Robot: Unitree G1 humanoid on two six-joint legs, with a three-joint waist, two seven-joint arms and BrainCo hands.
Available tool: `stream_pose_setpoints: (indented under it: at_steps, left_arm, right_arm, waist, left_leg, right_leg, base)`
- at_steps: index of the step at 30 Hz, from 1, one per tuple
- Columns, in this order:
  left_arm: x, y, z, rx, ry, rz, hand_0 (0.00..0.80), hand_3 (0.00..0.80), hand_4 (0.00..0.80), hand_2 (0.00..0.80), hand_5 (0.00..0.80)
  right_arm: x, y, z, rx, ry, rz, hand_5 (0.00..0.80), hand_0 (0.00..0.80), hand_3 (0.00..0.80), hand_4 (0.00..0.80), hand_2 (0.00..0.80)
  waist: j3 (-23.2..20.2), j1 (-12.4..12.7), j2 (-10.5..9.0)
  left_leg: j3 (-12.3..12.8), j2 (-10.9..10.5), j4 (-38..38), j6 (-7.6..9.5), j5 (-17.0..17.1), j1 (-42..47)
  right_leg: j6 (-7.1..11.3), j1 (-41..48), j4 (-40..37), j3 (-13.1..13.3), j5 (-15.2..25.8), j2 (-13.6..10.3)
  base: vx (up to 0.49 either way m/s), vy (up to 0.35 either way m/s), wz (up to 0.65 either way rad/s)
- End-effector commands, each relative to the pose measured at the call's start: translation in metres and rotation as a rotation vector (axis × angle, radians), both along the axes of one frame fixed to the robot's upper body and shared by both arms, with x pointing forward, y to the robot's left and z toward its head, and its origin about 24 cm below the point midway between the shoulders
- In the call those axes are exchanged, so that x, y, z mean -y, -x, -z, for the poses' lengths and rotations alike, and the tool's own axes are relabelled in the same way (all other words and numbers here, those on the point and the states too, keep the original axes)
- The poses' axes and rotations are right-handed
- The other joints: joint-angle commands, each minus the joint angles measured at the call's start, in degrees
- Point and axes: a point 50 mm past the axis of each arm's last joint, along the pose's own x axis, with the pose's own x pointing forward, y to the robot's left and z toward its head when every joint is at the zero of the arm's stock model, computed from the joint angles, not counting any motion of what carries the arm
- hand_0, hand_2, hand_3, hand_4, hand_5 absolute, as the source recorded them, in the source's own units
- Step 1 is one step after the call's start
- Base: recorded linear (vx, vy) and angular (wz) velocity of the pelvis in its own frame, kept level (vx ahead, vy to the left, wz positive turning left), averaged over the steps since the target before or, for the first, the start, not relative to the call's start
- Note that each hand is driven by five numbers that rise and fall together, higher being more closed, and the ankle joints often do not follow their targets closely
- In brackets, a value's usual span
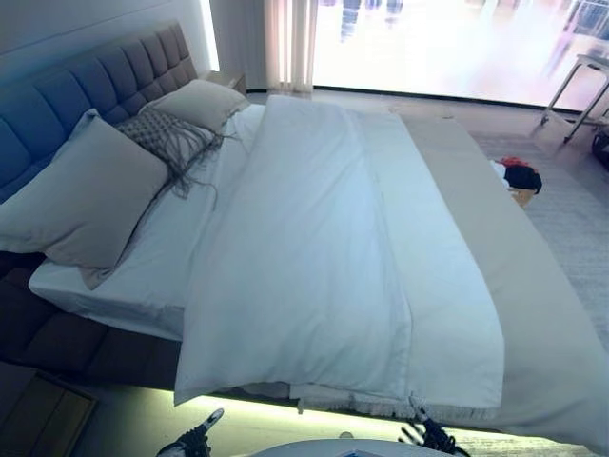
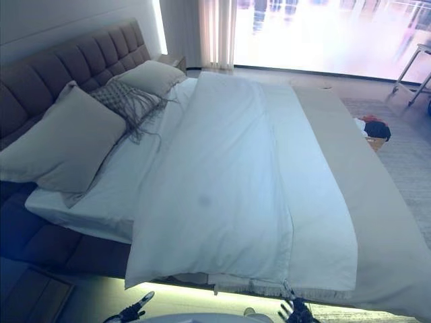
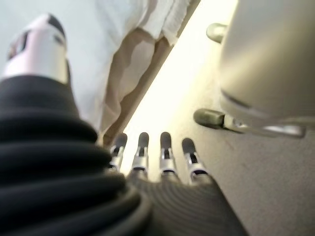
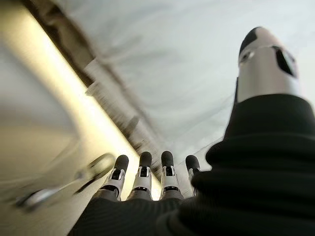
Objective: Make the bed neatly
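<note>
A white duvet lies flat along the bed, its near edge hanging over the bed's side. A beige cover lies along the right of it. Two beige pillows and a grey fringed cushion rest by the tufted headboard. My left hand and right hand hang low at the near edge of the bed, both open and empty. The left wrist view shows straight fingers near the duvet's hanging edge. The right wrist view shows straight fingers below the duvet.
A lit strip glows under the bed frame. A small basket with dark and red items stands on the rug to the right. A metal stand is at the far right by the bright window. A nightstand is at the lower left.
</note>
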Motion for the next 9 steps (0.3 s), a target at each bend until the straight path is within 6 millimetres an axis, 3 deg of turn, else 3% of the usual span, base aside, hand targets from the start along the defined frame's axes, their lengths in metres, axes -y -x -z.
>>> stream_pose_setpoints:
  at_steps: [1,9]
  left_arm:
    - [0.023,-0.005,0.004,-0.024,0.053,0.008,0.000,0.000,0.000,0.000,0.000]
    - [0.034,-0.010,0.005,-0.002,0.109,-0.001,0.000,0.000,0.000,0.000,0.000]
  right_arm:
    - [-0.001,-0.021,-0.002,-0.008,0.021,-0.071,0.000,0.000,0.000,0.000,0.000]
    - [-0.011,-0.028,-0.002,0.025,0.009,-0.180,0.000,0.000,0.000,0.000,0.000]
  waist:
    - [1.6,-1.1,2.03]
    - [1.7,-1.4,2.30]
  left_leg:
    - [-4.7,-2.4,0.5,0.82,0.7,-2.3]
    - [-4.2,-2.2,0.4,0.84,0.6,-2.3]
  right_leg:
    - [0.37,3.6,0.2,-1.9,-1.9,2.3]
    - [0.54,3.5,0.2,-2.1,-2.1,1.8]
  base:
    - [-0.001,0.059,0.00]
    - [-0.005,0.027,0.00]
